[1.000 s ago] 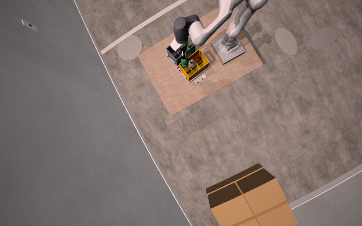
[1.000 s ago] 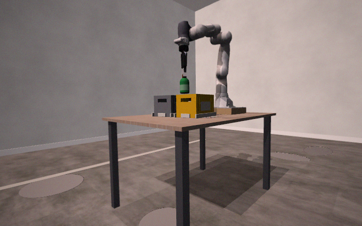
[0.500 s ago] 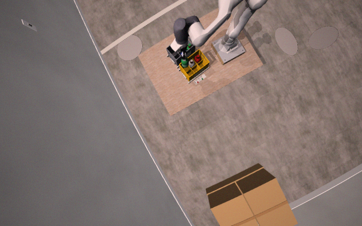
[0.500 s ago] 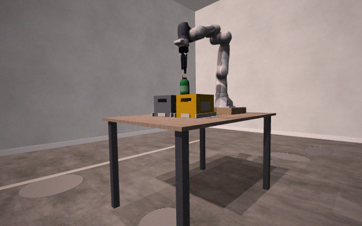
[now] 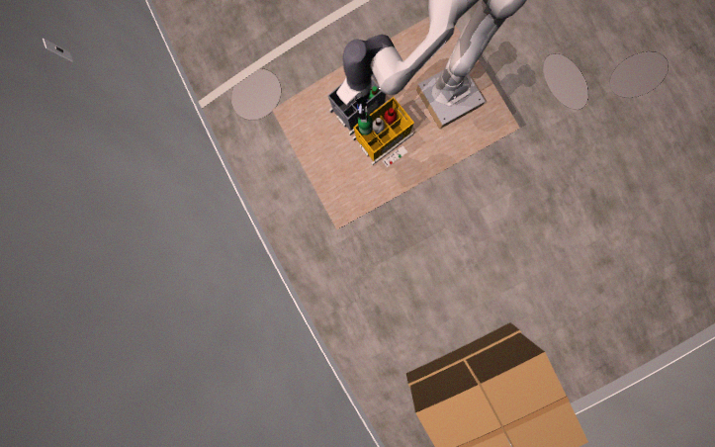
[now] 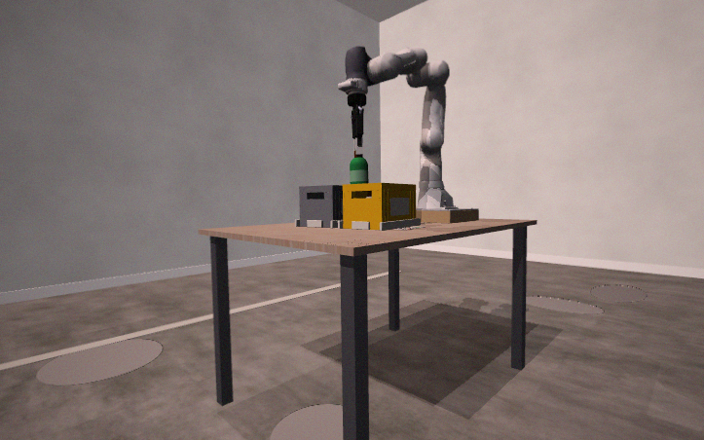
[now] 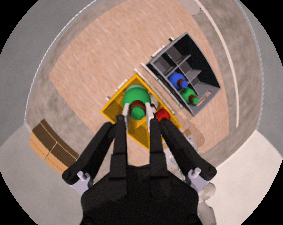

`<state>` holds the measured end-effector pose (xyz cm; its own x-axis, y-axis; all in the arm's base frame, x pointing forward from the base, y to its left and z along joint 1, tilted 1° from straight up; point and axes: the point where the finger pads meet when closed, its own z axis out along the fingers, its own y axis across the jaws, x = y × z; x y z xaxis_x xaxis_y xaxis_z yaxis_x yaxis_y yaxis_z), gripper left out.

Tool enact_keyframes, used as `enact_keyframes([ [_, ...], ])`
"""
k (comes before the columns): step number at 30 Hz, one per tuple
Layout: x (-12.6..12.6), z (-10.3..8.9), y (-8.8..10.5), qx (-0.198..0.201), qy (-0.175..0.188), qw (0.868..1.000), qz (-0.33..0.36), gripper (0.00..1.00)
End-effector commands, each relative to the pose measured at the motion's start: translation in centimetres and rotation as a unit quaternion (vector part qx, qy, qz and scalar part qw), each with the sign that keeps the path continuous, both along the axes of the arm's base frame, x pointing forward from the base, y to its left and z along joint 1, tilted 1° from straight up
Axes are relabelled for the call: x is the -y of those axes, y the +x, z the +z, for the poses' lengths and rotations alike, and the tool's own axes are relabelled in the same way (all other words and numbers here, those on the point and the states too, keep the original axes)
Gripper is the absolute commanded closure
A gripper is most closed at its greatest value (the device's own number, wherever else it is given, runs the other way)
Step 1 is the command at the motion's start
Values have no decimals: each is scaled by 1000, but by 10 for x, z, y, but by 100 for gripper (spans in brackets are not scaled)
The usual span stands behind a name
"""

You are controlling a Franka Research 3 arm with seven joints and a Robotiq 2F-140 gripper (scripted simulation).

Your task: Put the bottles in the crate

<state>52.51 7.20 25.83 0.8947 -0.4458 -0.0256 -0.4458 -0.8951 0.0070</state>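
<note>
My gripper [image 5: 362,113] [image 6: 357,146] [image 7: 137,108] is shut on the neck of a green bottle [image 5: 364,125] [image 6: 358,170] [image 7: 136,94]. The bottle hangs upright over a corner compartment of the yellow crate [image 5: 395,142] [image 6: 361,210], its base near rim height. A red bottle [image 5: 390,115] [image 7: 162,115] and a grey-white bottle [image 5: 378,125] stand in the yellow crate. The dark grey crate [image 5: 339,114] [image 6: 318,207] [image 7: 208,81] holds a blue bottle [image 7: 178,80] and another green bottle [image 5: 374,92] [image 7: 190,95]. The pick list [image 5: 395,156] shows red and green marks, too small to read.
The two crates stand close side by side between low light strips on the wooden table [image 5: 326,177] [image 6: 288,234] [image 7: 91,64]. The arm's base plate [image 5: 463,111] stands beside the yellow crate. A large cardboard box [image 5: 493,389] [image 7: 51,149] is away from the table.
</note>
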Motion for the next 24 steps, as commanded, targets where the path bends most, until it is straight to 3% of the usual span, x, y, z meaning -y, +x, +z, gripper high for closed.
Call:
enact_keyframes([
  [1,-1,-1,5,8,-1,1000,-3,100],
  [24,-1,-22,6,8,-1,1000,-3,100],
])
